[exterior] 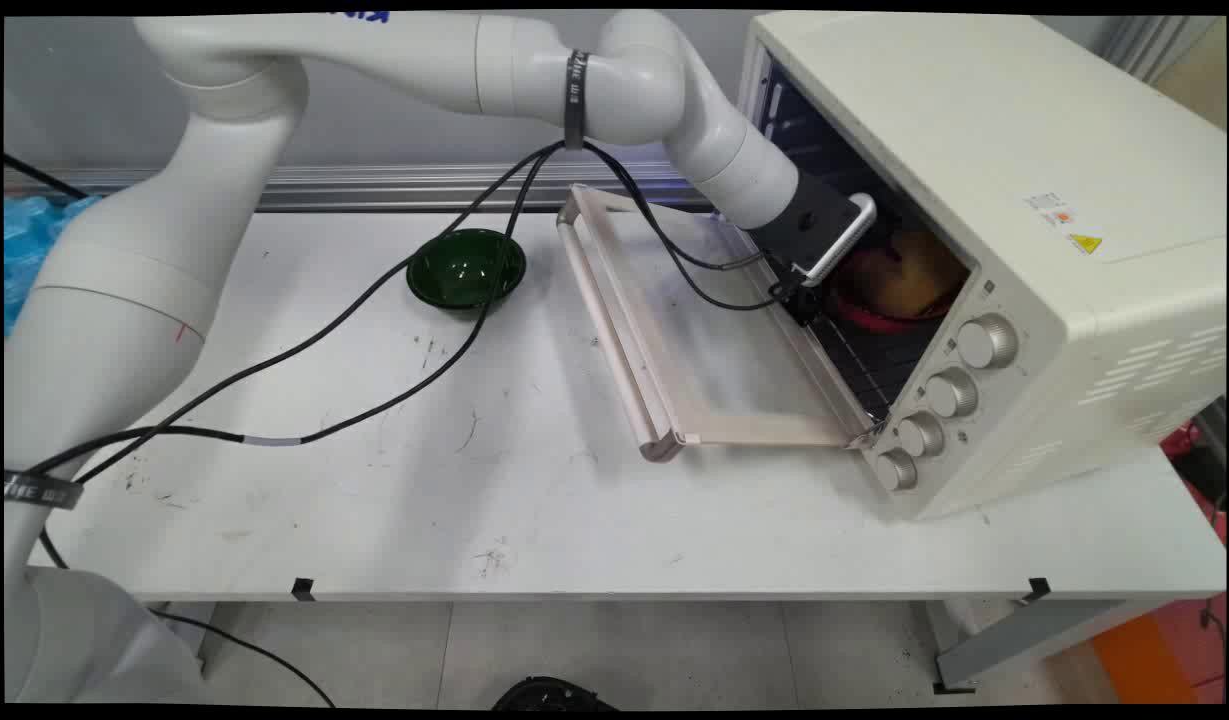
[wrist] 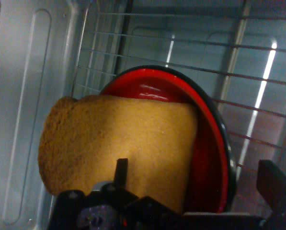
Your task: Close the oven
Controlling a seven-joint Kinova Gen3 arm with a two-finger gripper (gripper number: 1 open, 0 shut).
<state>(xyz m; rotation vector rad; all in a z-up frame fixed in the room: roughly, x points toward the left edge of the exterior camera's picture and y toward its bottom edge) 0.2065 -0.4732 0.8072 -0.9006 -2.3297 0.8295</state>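
A white table (exterior: 534, 500) carries a large cream-coloured metal toaster oven (exterior: 1024, 200) on its right side, the oven's glass door (exterior: 674, 330) folded down flat toward the left. The white arm reaches from the left into the open oven, its black two-finger gripper (exterior: 824, 290) inside the cavity above the wire rack (wrist: 257, 72). On that rack sits a red bowl with a black rim (wrist: 210, 143), holding a slice of brown toast (wrist: 119, 143) that leans out over the bowl's edge. The gripper is just at the toast and bowl; whether its fingers are clenched or released cannot be told. A dark green round bowl (exterior: 466, 270) stands on the far part of the table, left of the door and well apart from the oven.
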